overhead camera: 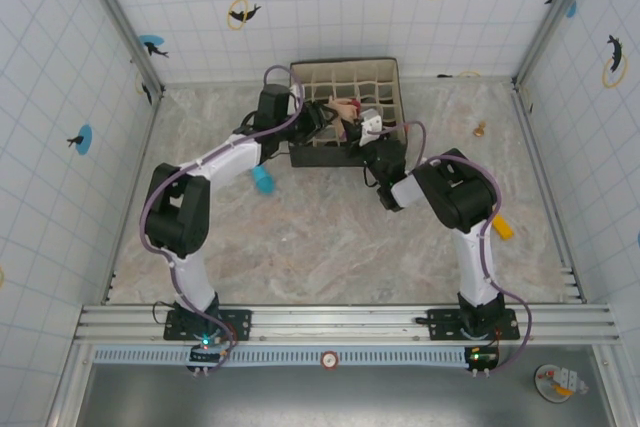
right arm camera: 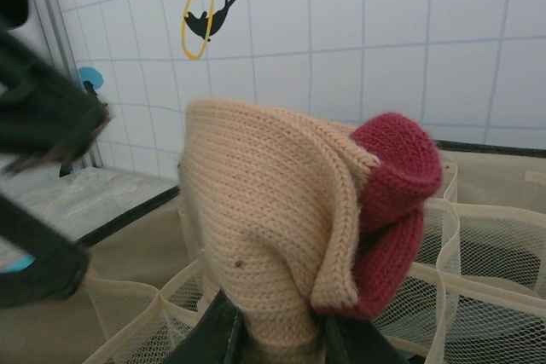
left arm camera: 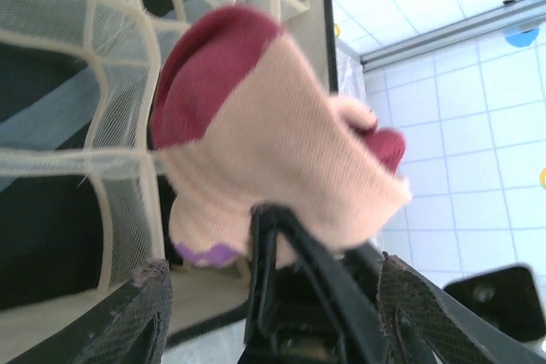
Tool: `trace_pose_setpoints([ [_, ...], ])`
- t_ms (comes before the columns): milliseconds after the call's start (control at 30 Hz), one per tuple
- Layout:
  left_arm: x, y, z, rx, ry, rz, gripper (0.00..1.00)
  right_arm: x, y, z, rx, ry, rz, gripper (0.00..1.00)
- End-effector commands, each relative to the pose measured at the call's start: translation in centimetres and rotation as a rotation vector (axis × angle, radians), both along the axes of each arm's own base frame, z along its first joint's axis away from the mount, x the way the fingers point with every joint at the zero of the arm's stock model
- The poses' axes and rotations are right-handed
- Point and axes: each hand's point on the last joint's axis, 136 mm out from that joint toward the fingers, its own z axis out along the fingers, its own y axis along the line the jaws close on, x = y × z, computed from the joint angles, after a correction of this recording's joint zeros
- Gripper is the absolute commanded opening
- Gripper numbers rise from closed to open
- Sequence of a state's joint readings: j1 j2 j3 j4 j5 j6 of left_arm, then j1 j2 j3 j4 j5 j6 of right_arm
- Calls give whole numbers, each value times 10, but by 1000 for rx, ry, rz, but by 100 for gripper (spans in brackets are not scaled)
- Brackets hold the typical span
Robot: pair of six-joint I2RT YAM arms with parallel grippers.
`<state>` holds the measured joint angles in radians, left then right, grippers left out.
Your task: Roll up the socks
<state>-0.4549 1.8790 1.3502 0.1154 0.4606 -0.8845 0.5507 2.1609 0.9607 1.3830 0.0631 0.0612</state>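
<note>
The peach sock [right arm camera: 273, 210], bunched into a thick roll with its maroon toe and heel [right arm camera: 392, 202] folded at one side, is held up over the mesh organizer box [overhead camera: 380, 69]. My right gripper [right arm camera: 277, 334] is shut on the sock's lower end. In the left wrist view the same sock [left arm camera: 281, 151] hangs just ahead of my left gripper [left arm camera: 275, 274], whose fingers [left arm camera: 145, 313] stand wide apart and open around the right gripper's black fingers. From above, both grippers meet over the middle of the box, left gripper [overhead camera: 322, 120] and right gripper [overhead camera: 360, 134]. The black-and-white striped sock is hidden.
The box has many cream mesh cells [right arm camera: 478, 253] and a dark rim. A blue cylinder [overhead camera: 262, 180] lies on the marble table left of the box. A yellow object [overhead camera: 502, 228] lies by the right arm, and a small brown item [overhead camera: 480, 130] sits at the far right.
</note>
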Motion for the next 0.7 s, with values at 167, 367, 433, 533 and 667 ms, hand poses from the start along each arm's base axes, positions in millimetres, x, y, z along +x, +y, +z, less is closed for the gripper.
trace_pose_setpoints([
  [167,30,-16,12,-147,7,24,71,-14,-5,6,-7,-37,6,0],
  [367,26,-24,9,-184,25,16,74,-20,-1,0,-40,-40,32,0],
  [433,25,-28,11,-189,20,11,75,-23,1,-2,-57,-42,40,0],
  [533,24,-33,14,-204,20,-4,77,-26,3,-5,-76,-50,52,0],
  [667,21,-42,12,-208,37,-37,77,-31,7,-8,-110,-58,76,0],
])
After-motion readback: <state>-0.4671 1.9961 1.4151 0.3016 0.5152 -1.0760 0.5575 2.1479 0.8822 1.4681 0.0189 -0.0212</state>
